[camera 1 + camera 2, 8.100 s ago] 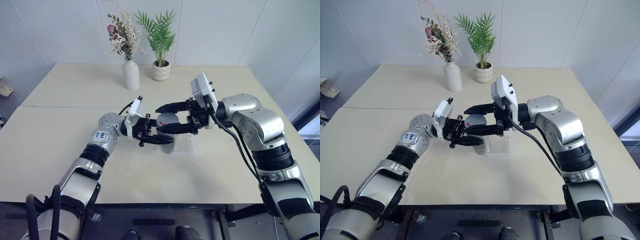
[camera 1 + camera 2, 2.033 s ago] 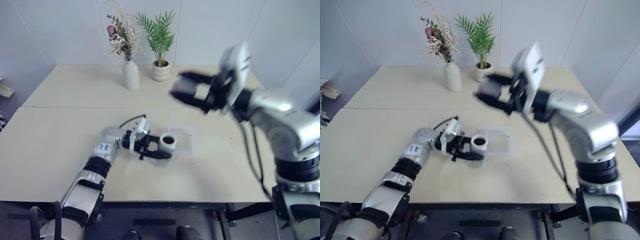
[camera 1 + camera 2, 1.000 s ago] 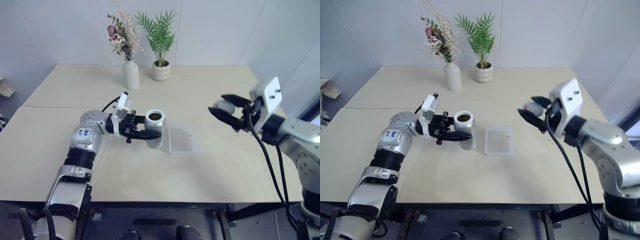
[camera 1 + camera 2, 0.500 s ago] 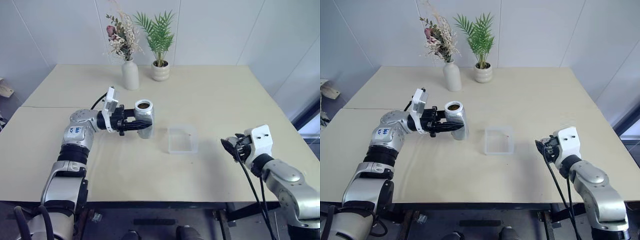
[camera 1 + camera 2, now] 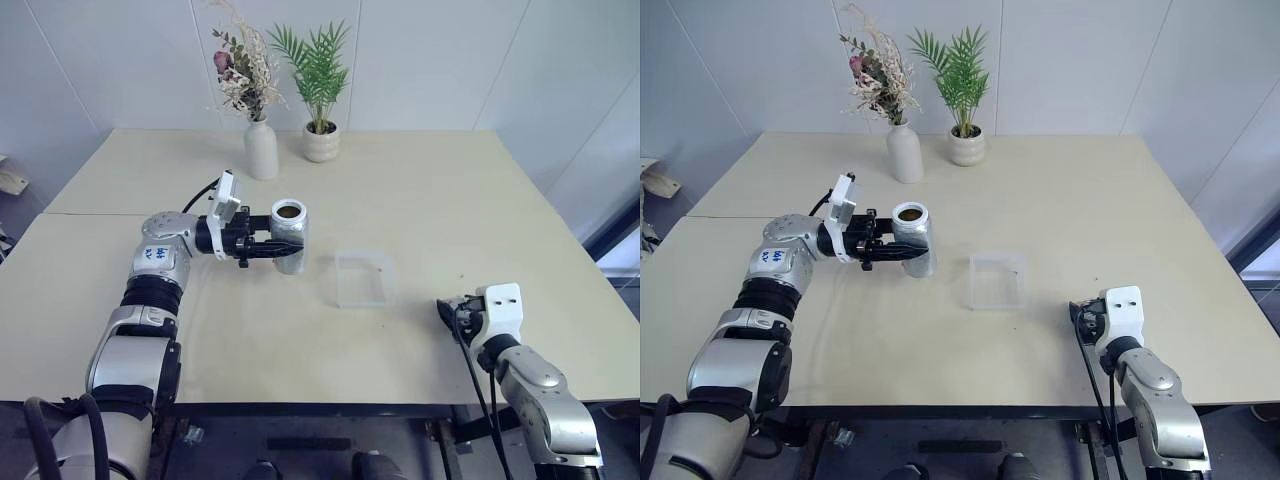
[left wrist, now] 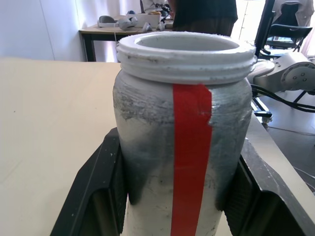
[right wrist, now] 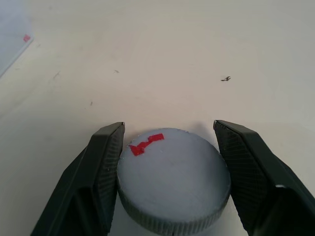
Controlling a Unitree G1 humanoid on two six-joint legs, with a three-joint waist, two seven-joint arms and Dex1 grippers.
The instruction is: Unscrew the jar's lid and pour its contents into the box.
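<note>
The left gripper (image 5: 268,247) is clamped on the jar (image 5: 289,235), one black finger pressed to each side of it, as the left wrist view shows. The jar stands upright and uncapped, left of centre in the left eye view, held above the table (image 5: 420,200), with something dark inside its open mouth. A red strip runs down its grey-smeared side (image 6: 192,162).

The right gripper (image 7: 170,162) sits low at the lower right of the left eye view, down at the table. The lid (image 7: 173,179) lies between its fingers (image 7: 106,162) with the red mark upward; the left-hand finger seems to touch its rim, while a narrow gap shows at the other, so I cannot tell whether it is still pinched.

The box (image 5: 364,278) rests on the table near the middle of the frame, right of the jar and well apart from the lid.

At the upper centre, near the far edge, stand a white vase (image 5: 261,149) of dried flowers and a potted plant (image 5: 322,141) side by side.
</note>
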